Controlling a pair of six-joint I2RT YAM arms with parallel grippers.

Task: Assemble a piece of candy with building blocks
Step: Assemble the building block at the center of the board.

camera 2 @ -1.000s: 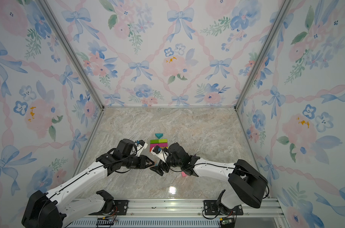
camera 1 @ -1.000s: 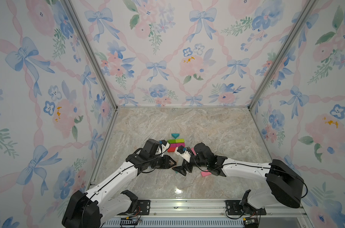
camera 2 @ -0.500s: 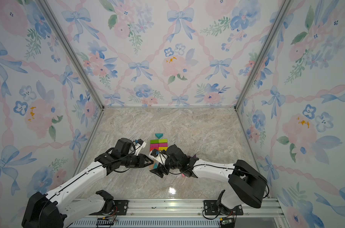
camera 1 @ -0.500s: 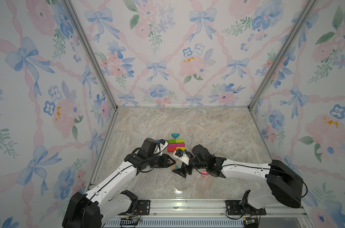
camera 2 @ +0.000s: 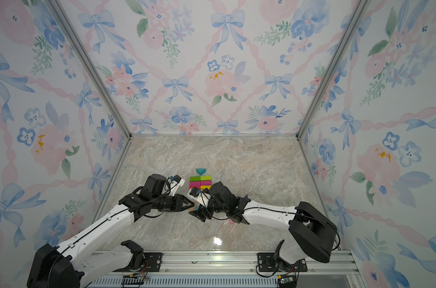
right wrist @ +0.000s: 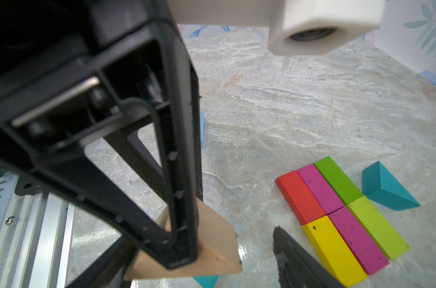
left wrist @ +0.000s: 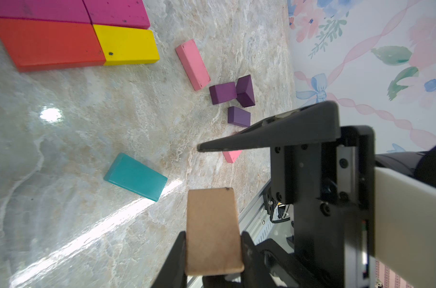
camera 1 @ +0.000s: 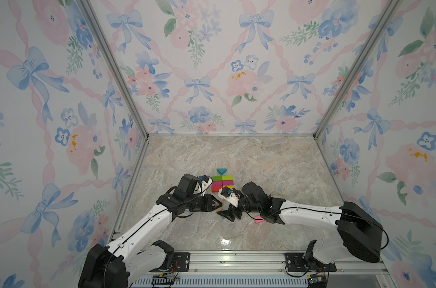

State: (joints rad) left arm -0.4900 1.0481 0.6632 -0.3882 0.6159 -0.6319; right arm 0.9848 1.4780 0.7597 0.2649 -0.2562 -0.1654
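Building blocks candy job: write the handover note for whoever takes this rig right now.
Left gripper: shut on the tan wedge.
Right gripper: open, jaws either side of that wedge, not yet gripping it.
Done: six-block rectangle (red, yellow, two magenta, two green) lies flat, with the teal wedge at its far end.
Loose: teal block, pink block, three purple blocks.
Left: finish the pass between arms, then probably set the tan wedge at the rectangle's near end. The loose blocks are unplaced.

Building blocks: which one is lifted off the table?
The tan wedge, clamped in the left pincer; the other visible blocks rest on the marble tabletop.
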